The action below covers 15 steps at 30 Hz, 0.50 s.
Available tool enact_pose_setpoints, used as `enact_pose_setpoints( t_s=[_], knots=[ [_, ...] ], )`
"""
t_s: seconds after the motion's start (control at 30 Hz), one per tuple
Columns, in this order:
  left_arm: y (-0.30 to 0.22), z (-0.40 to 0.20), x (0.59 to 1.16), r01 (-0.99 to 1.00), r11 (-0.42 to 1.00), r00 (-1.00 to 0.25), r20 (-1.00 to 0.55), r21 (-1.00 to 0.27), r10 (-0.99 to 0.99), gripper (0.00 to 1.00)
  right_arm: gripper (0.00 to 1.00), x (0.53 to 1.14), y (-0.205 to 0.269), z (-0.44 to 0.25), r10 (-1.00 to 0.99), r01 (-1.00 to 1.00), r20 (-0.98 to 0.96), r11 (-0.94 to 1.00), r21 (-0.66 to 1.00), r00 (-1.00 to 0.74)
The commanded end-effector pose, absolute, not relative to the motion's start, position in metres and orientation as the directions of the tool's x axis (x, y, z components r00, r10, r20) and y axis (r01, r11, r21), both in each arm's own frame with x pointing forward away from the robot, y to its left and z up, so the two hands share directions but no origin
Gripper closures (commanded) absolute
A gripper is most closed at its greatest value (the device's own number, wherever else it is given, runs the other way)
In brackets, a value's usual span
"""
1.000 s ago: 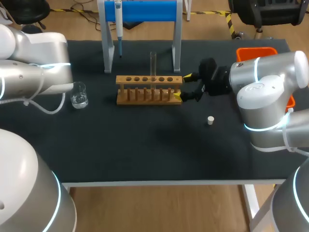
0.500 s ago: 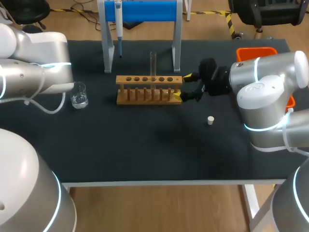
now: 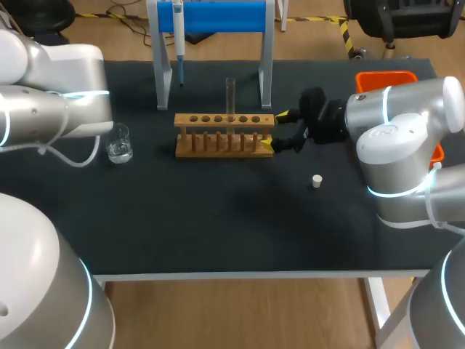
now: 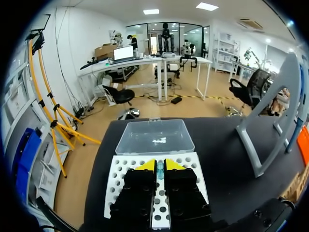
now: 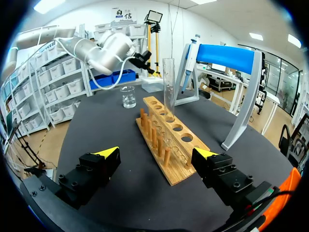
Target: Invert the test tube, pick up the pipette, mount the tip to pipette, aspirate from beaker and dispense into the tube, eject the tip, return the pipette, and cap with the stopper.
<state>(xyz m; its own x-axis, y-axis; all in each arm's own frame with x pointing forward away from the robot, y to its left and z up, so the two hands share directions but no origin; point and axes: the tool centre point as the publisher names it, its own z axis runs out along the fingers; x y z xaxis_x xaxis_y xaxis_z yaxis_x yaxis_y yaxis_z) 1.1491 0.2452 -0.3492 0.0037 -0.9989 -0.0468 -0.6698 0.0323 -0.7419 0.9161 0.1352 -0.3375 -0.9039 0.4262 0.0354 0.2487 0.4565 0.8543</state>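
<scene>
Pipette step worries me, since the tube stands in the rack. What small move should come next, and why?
Probably swing the left claw off the tip box and toward the pipette. The pipette hangs untouched on its stand, the tube stands upright in the rack, and the left claw hovers over the tip box with no pipette, so no tip can be mounted yet.

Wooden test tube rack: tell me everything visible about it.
The wooden rack is light brown: a top board with six round holes, a base board, and a row of upright pegs along one side. It stands level on the dark table. A clear test tube stands upright in one hole; the other five look empty. One end lies ahead of the open right gripper; neither finger seems to touch it.
</scene>
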Motion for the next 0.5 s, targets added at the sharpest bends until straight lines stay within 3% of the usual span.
enact_pose_setpoints(
  t_s=[0.03,0.5],
  knots=[
    [0.245,-0.338,1.145,-0.666,0.033,0.008,-0.051,-0.746,-0.999,1.00,0.00,0.916,0.134,-0.337,0.425,0.249,0.036,0.458,0.853,-0.904],
    [0.241,-0.288,1.139,-0.613,0.064,0.016,-0.094,-0.787,-0.995,1.00,0.00,0.916,0.134,-0.337,0.425,0.249,0.036,0.458,0.853,-0.904]
  ],
)
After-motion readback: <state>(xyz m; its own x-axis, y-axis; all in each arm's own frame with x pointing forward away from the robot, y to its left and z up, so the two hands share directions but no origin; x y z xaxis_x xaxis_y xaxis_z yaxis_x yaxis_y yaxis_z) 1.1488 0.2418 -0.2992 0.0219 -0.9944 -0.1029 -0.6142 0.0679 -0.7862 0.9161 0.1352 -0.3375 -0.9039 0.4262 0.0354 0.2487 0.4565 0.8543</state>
